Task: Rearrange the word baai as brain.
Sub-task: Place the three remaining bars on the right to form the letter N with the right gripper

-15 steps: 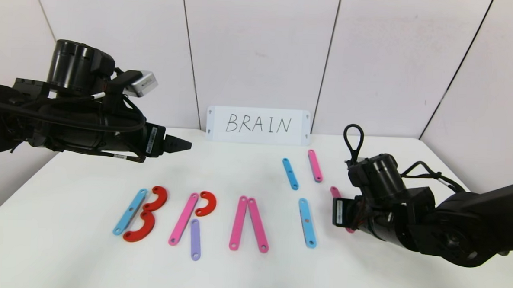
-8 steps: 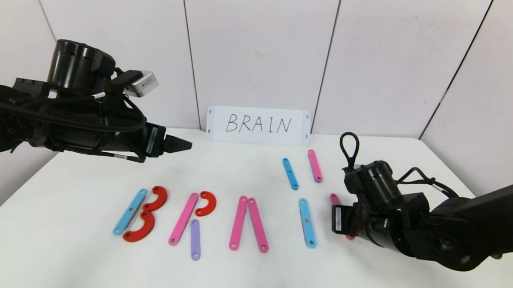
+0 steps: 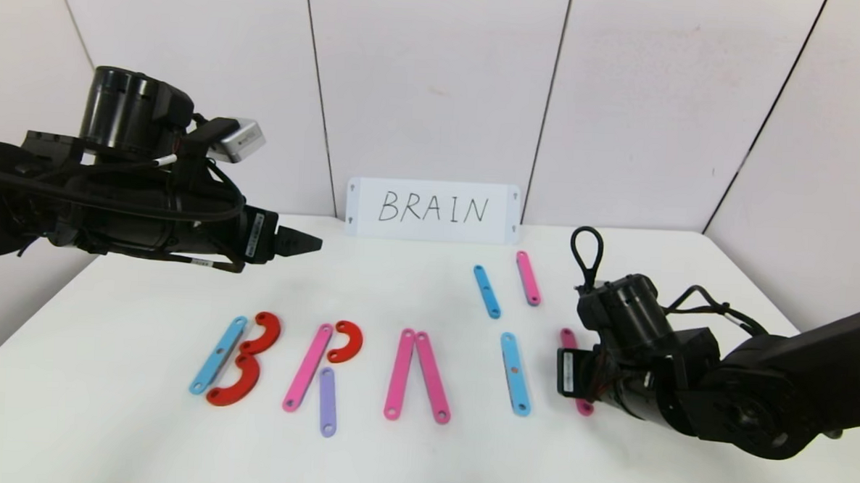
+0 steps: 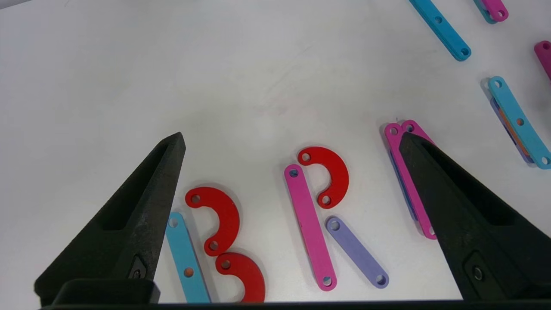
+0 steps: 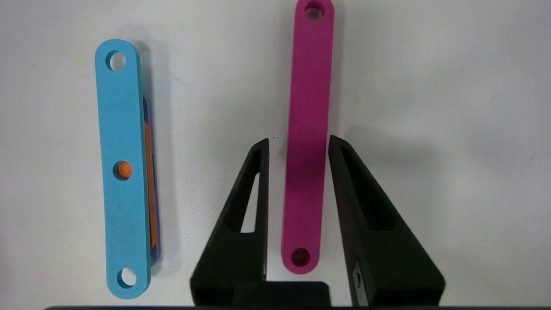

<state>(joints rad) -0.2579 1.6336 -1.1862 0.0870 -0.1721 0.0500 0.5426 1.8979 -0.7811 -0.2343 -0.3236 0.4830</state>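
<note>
The pink strip (image 5: 306, 142) is seen flat on the table (image 3: 609, 467), just right of the blue I strip (image 5: 122, 168), straddled by the slightly parted right gripper (image 5: 297, 144), while the left gripper (image 4: 292, 142) is held wide open above B and R.

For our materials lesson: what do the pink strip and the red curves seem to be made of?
Pink strip: probably moulded plastic, matt, with even colour and clean round holes. Red curves: apparently the same matt plastic, flat with smooth edges. Painted wood cannot be ruled out.
</note>
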